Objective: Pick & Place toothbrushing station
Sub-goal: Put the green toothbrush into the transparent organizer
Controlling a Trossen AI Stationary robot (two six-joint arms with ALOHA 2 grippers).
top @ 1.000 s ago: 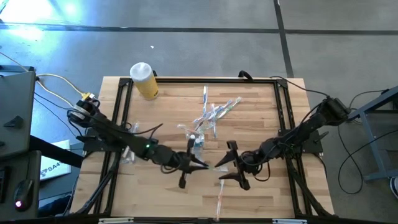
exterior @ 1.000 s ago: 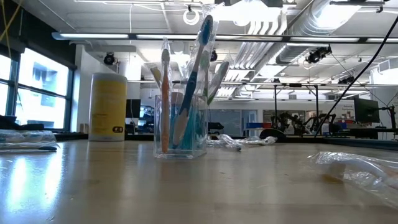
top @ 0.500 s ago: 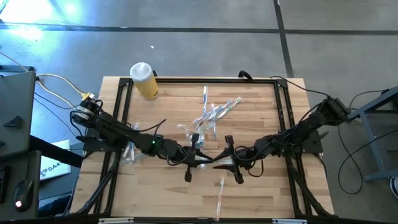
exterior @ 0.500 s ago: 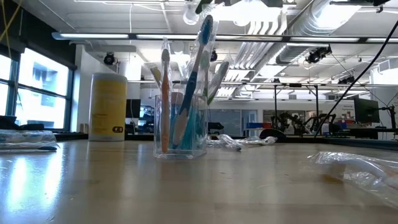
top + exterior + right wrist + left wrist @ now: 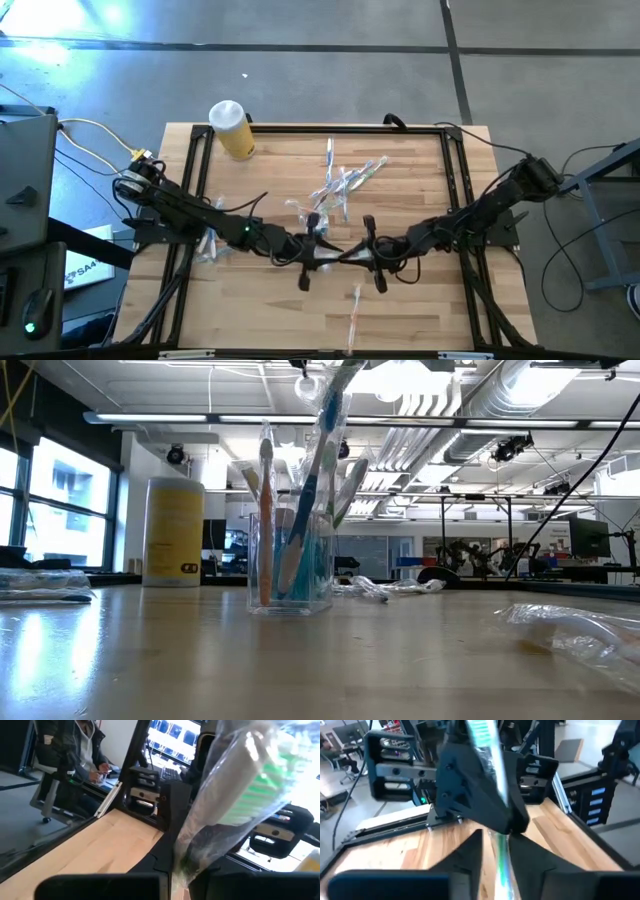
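Toothbrush, wrapped, mid-tabletop, passing between arms just near of cup: right pincer pinching it, left pincer part spread around it; next, left withdraws, right carries it to cup.

Clear cup upright holding toothbrushes, yellow bottle behind, wooden table

Bright ceiling glare; wrist views blurred, maybe motion.

One small clear plastic cup, one yellow bottle with a white cap, two dark arms' end effectors.
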